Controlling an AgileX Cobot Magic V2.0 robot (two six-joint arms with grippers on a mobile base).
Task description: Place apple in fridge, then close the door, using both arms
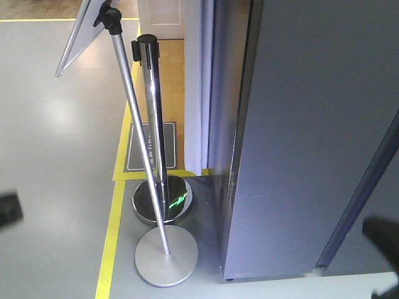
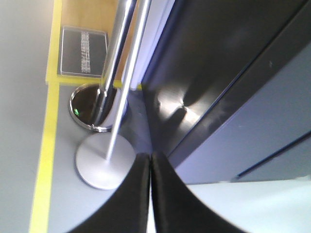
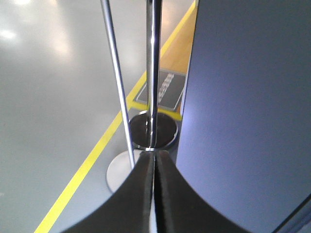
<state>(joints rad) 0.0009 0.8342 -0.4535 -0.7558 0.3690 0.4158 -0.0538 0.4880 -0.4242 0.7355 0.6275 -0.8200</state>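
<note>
Fridge [image 1: 299,143] dark grey, filling right of front view, apple unseen, left gripper [image 2: 150,160] and right gripper [image 3: 155,158] both pressed closed and empty, chrome stanchion posts [image 1: 151,112] centre left.

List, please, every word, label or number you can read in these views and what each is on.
None can be read.
Floor plate by the stanchion posts: rows of print, too blurred to read.
Tilted sign board: blank from this side.
Fridge: no marking visible.
</note>
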